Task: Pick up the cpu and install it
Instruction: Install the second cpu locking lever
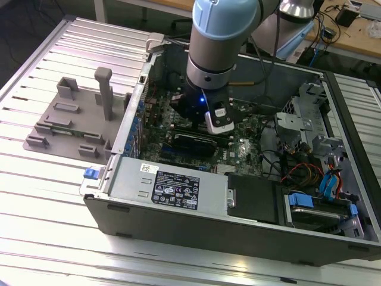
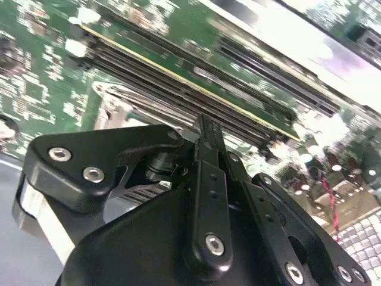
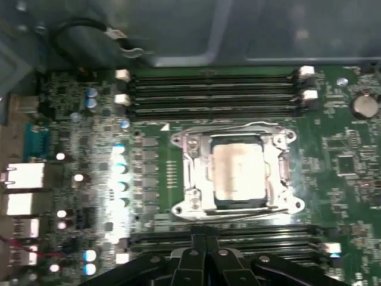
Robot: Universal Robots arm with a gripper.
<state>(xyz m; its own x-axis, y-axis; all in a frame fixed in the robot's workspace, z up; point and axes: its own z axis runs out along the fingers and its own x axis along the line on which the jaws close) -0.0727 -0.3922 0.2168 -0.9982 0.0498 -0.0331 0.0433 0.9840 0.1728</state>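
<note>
The cpu (image 3: 238, 170), a pale square chip with a silvery-pink top, lies flat inside the metal socket frame (image 3: 186, 173) on the green motherboard (image 3: 149, 155) in the first wrist view. My gripper (image 3: 205, 229) hangs just above the board, beside the socket and over the near memory slots. Its black fingers are pressed together with nothing between them. The second wrist view looks along the gripper (image 2: 202, 122) and its black linkages at the same board. In the exterior view the arm's wrist (image 1: 208, 89) reaches down into the open computer case (image 1: 178, 220).
Memory slots (image 3: 214, 89) run along both sides of the socket. A grey plastic fixture (image 1: 77, 119) with an upright post stands on the slatted table at the exterior view's left. The power supply (image 1: 172, 185), cables (image 1: 297, 170) and drive bays crowd the case.
</note>
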